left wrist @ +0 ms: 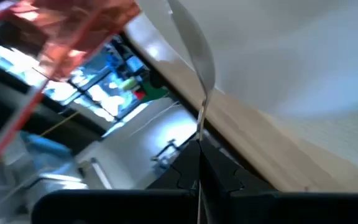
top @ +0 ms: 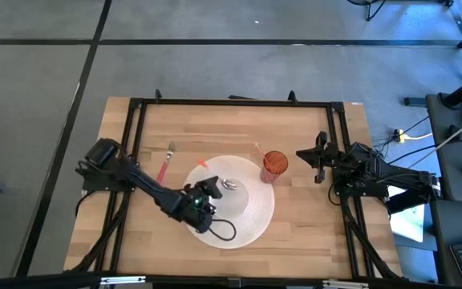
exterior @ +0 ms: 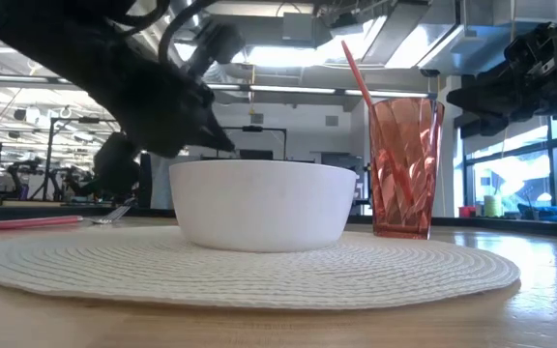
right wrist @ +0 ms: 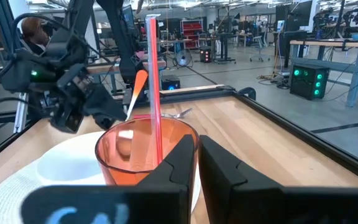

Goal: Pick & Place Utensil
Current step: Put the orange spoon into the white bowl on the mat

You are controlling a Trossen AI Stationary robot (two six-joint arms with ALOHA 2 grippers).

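Observation:
My left gripper (top: 208, 193) reaches over the round white placemat (top: 247, 229) and is shut on a metal spoon (top: 231, 185). The spoon's bowl end lies over the white bowl (exterior: 259, 203). In the low view the left gripper (exterior: 216, 135) hangs just above the white bowl's far rim, and the spoon is hidden. An orange cup (top: 275, 164) with a red straw (right wrist: 155, 81) stands on the placemat's right edge. My right gripper (top: 321, 158) waits right of the cup, shut, touching nothing. My left gripper pinches the spoon's thin handle (left wrist: 199, 134) between its two fingers, with the fingers running across the handle. The spoon's bowl end (left wrist: 194, 43) points away from the fingers, toward the cup. Whether the spoon touches the white bowl, I cannot tell.
A fork with a red handle (top: 166, 164) lies on the wood left of the placemat. The spoon in my left gripper has an orange handle. A black frame (top: 135, 128) runs around the table. Bare wood lies along the near and far edges.

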